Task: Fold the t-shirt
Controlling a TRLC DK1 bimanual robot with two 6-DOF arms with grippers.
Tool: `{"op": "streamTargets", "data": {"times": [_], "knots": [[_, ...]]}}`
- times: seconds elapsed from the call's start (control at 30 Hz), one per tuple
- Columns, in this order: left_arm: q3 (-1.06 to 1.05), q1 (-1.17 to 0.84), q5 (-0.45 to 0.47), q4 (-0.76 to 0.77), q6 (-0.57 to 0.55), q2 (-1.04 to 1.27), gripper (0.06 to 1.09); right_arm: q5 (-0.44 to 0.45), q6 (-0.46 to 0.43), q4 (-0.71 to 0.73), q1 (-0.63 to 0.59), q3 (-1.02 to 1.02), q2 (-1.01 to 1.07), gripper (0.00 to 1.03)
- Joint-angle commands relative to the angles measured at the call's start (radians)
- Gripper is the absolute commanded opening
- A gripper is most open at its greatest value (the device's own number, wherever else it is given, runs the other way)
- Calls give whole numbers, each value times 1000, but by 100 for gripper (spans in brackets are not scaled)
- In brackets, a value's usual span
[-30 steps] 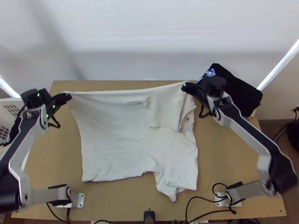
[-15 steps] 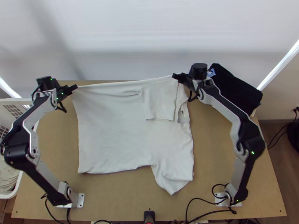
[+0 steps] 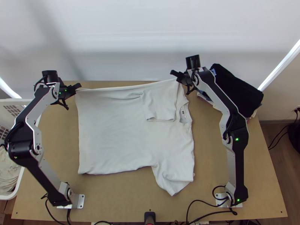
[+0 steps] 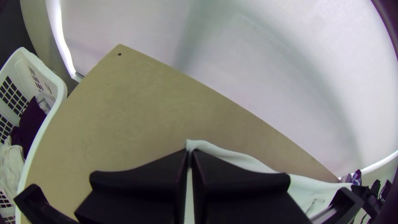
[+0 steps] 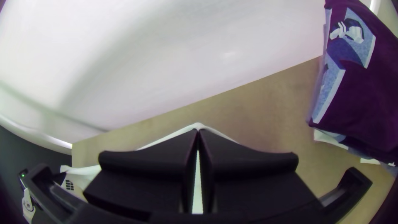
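Note:
A white t-shirt (image 3: 112, 131) lies spread on the table in the top view, one sleeve turned inward over the body near the collar, the other pointing toward the near edge. Its far edge is drawn taut between the two grippers. At the far left corner, my left gripper (image 3: 77, 87) is shut on the hem; in the left wrist view my left gripper (image 4: 190, 152) pinches the t-shirt (image 4: 244, 161). My right gripper (image 3: 175, 74) is shut on the cloth at the far shoulder side; the right wrist view has my right gripper (image 5: 198, 132) closed over the t-shirt (image 5: 166, 137).
A stack of dark folded clothes (image 3: 236, 90) sits at the table's far right corner. A white laundry basket (image 3: 18, 187) with clothes stands by the left edge. Cables (image 3: 202, 204) and a black stand (image 3: 149, 216) are at the near edge.
Both grippers have drawn the t-shirt away from the near edge. The right gripper has moved left; the left one has shifted right and farther back. The shirt's body lies flatter.

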Motion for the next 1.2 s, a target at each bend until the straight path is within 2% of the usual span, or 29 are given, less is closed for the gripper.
{"op": "streamTargets", "data": {"times": [0.0,0.23,0.67,0.9,1.17], "knots": [[17,0,18,-56,-33,-72,9,10,20,-46,-3,24,-10,3],[-24,14,51,-105,-35,-128,9,10,-3,-152,15,4,-54,3],[-230,45,55,-97,-38,-261,9,50,-29,-155,26,-211,-229,3],[-391,40,63,-37,-39,-333,9,71,-42,-112,38,-373,-327,3],[-504,32,72,-5,-50,-387,9,77,-40,63,64,-656,-459,3]]}}
